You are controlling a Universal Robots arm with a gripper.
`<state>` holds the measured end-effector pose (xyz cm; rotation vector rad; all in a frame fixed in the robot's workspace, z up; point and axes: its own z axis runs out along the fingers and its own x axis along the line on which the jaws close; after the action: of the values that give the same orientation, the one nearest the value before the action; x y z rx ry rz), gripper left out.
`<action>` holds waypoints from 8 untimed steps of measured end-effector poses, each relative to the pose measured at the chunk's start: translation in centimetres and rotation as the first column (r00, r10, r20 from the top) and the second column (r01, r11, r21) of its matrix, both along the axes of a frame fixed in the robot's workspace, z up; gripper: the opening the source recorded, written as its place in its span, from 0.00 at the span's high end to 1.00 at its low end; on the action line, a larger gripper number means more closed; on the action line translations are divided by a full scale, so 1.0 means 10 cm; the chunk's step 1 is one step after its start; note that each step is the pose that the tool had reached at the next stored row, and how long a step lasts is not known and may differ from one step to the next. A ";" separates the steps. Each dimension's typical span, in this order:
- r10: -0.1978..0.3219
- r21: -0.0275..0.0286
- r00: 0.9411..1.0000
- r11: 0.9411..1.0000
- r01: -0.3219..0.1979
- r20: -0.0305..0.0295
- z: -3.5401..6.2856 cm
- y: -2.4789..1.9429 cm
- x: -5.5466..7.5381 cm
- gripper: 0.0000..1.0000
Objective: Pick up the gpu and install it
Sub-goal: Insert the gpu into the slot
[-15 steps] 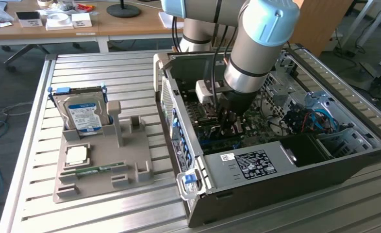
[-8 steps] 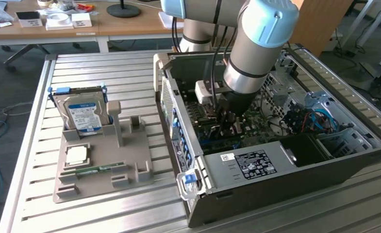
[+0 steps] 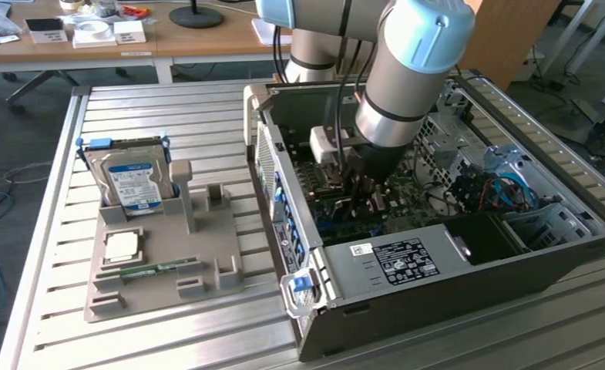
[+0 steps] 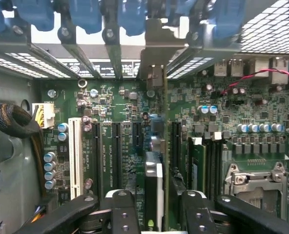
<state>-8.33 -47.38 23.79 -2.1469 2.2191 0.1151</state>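
Note:
The gpu (image 4: 154, 187) stands on edge in a slot of the green motherboard (image 4: 120, 122). Its silver bracket (image 4: 154, 63) sits against the rear opening of the case. My gripper (image 4: 157, 197) straddles the card from above, and its black fingers (image 4: 123, 212) stand a little off both faces of the card, so it is open. In the exterior view the gripper (image 3: 367, 196) reaches down into the open computer case (image 3: 436, 266), and the arm hides the card there.
A grey holder tray (image 3: 163, 266) on the slatted table carries a hard drive (image 3: 132, 181), a processor chip (image 3: 122, 245) and a green memory stick (image 3: 148, 270). Inside the case are a white slot (image 4: 75, 156), memory sticks (image 4: 198, 161), a processor socket (image 4: 254, 180) and cables (image 3: 487, 193).

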 end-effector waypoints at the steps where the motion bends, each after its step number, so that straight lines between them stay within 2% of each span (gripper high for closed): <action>1: 0.000 0.000 1.000 1.000 0.000 0.000 0.019 0.012 0.00 0.60; 5: 0.000 0.000 1.000 1.000 0.000 0.000 0.119 0.026 0.00 0.60; 8: 0.000 0.000 1.000 1.000 0.000 0.000 0.149 0.026 0.00 0.60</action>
<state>-8.33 -47.13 25.29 -2.1467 2.2189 0.1151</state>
